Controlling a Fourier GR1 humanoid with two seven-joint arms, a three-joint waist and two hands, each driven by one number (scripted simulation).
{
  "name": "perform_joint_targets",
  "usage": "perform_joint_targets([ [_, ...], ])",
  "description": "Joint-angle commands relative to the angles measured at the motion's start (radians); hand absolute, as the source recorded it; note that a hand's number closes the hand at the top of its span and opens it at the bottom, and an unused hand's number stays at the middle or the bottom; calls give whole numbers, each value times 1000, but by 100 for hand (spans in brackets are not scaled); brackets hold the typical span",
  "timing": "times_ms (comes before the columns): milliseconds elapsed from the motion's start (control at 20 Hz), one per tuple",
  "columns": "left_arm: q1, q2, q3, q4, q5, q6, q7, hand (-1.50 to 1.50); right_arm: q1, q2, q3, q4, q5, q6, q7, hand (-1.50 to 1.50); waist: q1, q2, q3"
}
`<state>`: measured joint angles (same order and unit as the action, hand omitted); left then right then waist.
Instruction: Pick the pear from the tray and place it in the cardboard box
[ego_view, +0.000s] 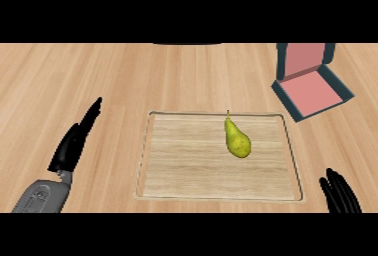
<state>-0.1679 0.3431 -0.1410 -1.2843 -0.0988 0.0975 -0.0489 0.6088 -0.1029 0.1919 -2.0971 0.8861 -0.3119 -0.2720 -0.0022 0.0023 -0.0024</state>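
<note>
A yellow-green pear (236, 138) lies on a shallow wooden tray (177, 165), right of the tray's middle, its stem toward the far edge. An open box (313, 91) with a teal outside and a pink inside stands at the far right of the counter, its lid raised at the back. My left hand (72, 145) stands left of the tray with straight fingers and holds nothing. Only the straight fingers of my right hand (338, 192) show at the lower right, just beyond the tray's near right corner, apart from the pear.
The wooden counter (88, 75) stretches all round the tray. A dark shape (188, 44) sits at the far edge in the middle.
</note>
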Motion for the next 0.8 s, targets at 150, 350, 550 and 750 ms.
perform_joint_targets([
  [150, -25, -6, 23, -3, -28, -21, 32, 0, -151, 90, 99, 47, 226, 106, 247, -150, 3, -2, 2],
  [350, -23, -35, 26, 17, -45, -30, 15, 0, -233, 101, 158, 69, 253, 164, 362, -150, 1, -2, 2],
  [550, 24, -41, 50, -18, -70, -17, -19, 0, -308, 102, 118, 145, 226, 192, 368, -150, 3, -3, 2],
  [750, 10, -72, 52, -14, -92, -47, 11, 0, -311, 53, 67, 134, 197, 166, 349, -150, -1, -3, 2],
])
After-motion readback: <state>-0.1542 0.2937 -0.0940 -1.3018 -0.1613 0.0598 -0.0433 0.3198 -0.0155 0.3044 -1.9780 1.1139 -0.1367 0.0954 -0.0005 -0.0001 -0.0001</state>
